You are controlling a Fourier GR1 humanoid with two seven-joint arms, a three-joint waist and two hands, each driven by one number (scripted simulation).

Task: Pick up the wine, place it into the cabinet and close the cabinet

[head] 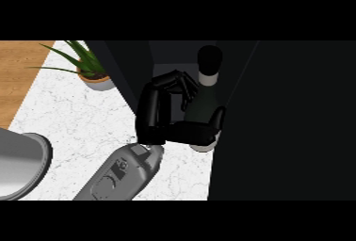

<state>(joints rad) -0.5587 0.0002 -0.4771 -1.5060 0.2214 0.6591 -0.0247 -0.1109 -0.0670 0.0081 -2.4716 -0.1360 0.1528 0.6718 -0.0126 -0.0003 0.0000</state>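
One black cabinet [292, 117] takes up the right half of the head view, its sides leaning outward toward the top. Its dark opening faces the counter, and I cannot tell the door apart from the body. The white marbled counter [76, 122] spreads to the left of it, bordered at the upper left by a wooden surface [17, 80]. One grey forearm [122, 172] rises from the lower edge, left of the middle, and slants up and to the right toward the cabinet's opening. At the left edge lies one grey plate [21, 164], cut off by the frame, with a darker rim along its right side. It lies apart from the arm. The forearm ends in the left hand [154, 113], the only hand in view, which is turned with its palm toward the cabinet. Its fingers [182, 87] curl round the far side of the wine [203, 106] and its thumb [198, 132] wraps across the near side, low on the body, so the hand is closed on the bottle. There is one bottle of wine, dark green with a pale band on the neck and a black cap. It is held about upright in front of the cabinet's opening, with its pale base near the front edge. I cannot tell whether the base rests on the counter. One potted plant [94, 77] stands on the counter just left of the cabinet, its green leaves spreading left.
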